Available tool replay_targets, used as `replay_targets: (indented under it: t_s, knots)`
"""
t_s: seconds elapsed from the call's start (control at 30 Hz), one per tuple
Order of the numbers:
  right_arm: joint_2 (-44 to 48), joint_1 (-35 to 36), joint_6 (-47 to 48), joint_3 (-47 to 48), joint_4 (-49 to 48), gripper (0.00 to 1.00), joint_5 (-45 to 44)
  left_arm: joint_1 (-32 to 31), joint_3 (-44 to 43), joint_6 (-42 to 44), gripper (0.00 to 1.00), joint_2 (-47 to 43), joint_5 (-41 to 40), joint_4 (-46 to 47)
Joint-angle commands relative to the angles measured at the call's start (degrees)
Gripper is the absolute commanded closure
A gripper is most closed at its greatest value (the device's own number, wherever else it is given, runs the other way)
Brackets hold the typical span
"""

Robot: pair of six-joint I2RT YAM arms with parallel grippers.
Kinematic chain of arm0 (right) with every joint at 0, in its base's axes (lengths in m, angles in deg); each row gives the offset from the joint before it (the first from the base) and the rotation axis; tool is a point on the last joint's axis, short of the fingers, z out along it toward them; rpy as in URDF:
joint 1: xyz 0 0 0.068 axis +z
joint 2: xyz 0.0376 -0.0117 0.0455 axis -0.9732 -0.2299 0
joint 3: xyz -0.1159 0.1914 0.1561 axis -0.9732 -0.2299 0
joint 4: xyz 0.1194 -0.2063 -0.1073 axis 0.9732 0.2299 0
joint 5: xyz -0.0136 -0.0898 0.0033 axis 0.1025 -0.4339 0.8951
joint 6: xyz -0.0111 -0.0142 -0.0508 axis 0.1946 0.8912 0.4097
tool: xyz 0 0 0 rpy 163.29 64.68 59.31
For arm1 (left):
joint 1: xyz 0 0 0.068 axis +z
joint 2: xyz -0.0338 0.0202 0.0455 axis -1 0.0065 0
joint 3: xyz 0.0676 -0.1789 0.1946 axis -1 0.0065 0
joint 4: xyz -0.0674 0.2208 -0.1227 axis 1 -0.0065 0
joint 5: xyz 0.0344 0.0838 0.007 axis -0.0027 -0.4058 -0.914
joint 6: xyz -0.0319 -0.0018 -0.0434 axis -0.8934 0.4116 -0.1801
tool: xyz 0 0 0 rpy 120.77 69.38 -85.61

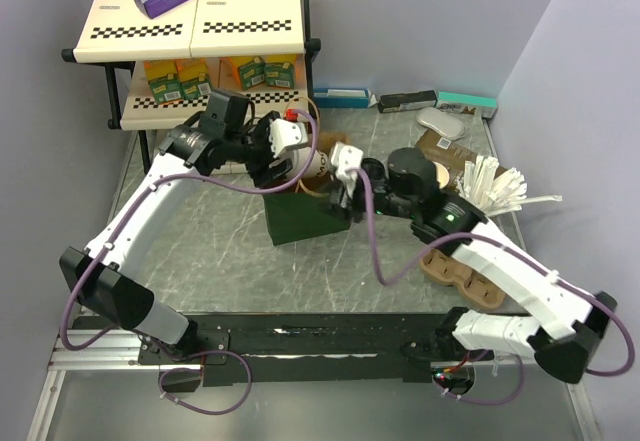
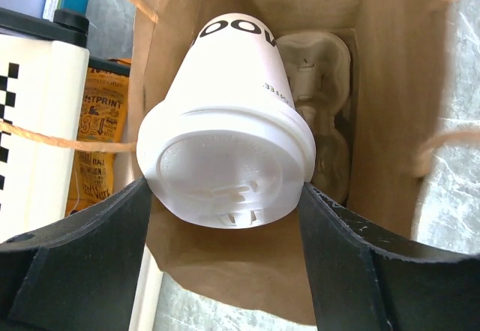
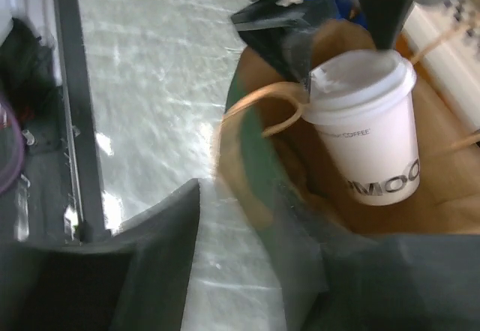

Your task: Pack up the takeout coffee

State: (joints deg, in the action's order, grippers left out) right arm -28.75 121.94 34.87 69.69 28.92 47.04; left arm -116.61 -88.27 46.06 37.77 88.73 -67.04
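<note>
At bag [image 2: 390, 121] mouth, left tool [image 2: 225, 196] wide — clamping cup [image 2: 229, 113]

hidden, cropped and blurred around the paper bag [image 2: 390, 83]

from the left wrist: pulp tray [image 2: 322, 113] down in the bag partly covered by the takeout coffee cup [image 2: 225, 121]; cup lettering curving out of sight, unreadable as a word; fingers [image 2: 75, 263] of the left gripper [image 2: 225, 203] cropped by the bottom edge; bag mouth cropped at the top. from the right wrist: fingers [image 3: 112, 271] of the right gripper [image 3: 240, 271] dark and out of focus, near bag rim smeared into green and brown between them, contact with the farther finger impossible to tell; left gripper cropped at the top edge. from above: cup and bag mouth mostly buried under both grippers; labels of the boxes [image 1: 215, 76] on the lower shelf too small to read.
</note>
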Motion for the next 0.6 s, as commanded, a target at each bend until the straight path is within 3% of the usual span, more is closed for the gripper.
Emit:
replay_targets:
  t_s: [0.0, 0.1, 0.13, 0.33, 0.57]
  knots:
    - [6.01, -0.75, 15.09, 2.01, 6.48, 0.40, 5.98, -0.09, -0.63, -0.71, 0.99, -0.53, 0.49, -0.48]
    - [7.33, -2.95, 16.08, 4.03, 5.18, 0.27, 5.72, 0.00, -2.04, -0.27, 0.99, 0.96, 0.85, -2.32]
    - [7.16, -6.00, 12.59, 4.64, 3.35, 0.23, 5.63, -0.09, -2.91, -0.44, 0.99, 1.75, 0.76, -2.68]
    - [-6.44, -20.95, -1.05, 19.40, 0.52, 0.24, 10.02, -0.09, -4.94, -2.73, 0.99, 3.16, 2.07, -3.56]
    - [-21.74, -23.17, 2.18, 28.20, 3.06, 0.24, 17.39, 0.00, -3.88, -3.61, 0.99, 1.58, 5.33, -2.15]
